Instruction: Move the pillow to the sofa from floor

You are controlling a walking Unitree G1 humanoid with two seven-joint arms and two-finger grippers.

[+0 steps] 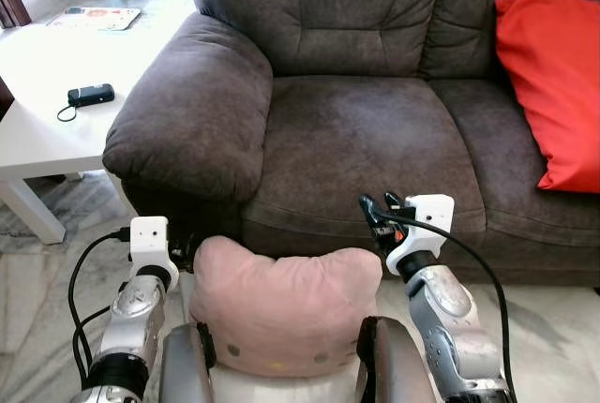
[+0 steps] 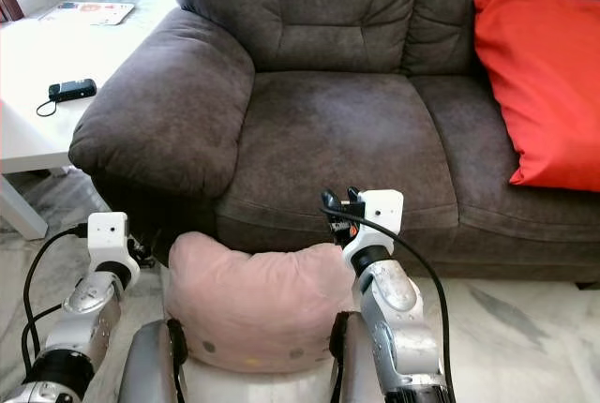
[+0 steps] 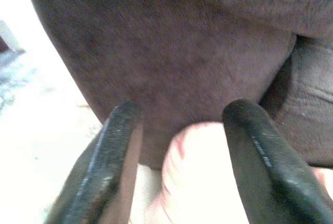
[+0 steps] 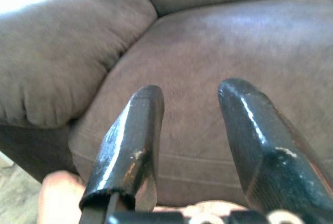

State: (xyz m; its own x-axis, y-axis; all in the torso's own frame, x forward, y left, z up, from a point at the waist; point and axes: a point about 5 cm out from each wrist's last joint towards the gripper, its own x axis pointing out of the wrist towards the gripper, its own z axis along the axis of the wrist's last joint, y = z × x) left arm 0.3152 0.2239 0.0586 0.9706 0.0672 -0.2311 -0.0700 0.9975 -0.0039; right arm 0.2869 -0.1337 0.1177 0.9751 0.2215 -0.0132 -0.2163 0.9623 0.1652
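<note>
The pink pillow (image 1: pixel 281 305) sits low in front of the sofa (image 1: pixel 356 131), between the two arms and pressed up against the sofa's front edge. The left gripper (image 3: pixel 179 130) is at the pillow's left corner, fingers (image 3: pixel 112 151) spread wide with the pink fabric bulging into the gap between them; whether they touch it I can't tell. The right gripper (image 4: pixel 190 125) rides above the pillow's right corner, its fingers (image 4: pixel 135 135) parted and holding nothing, pointed over the seat cushion (image 1: pixel 366 141). Beyond it, a red cushion (image 1: pixel 553 84) leans on the sofa's far seat. Left of the left gripper stands a white table (image 1: pixel 37 94) carrying a small black device (image 1: pixel 90 95).
</note>
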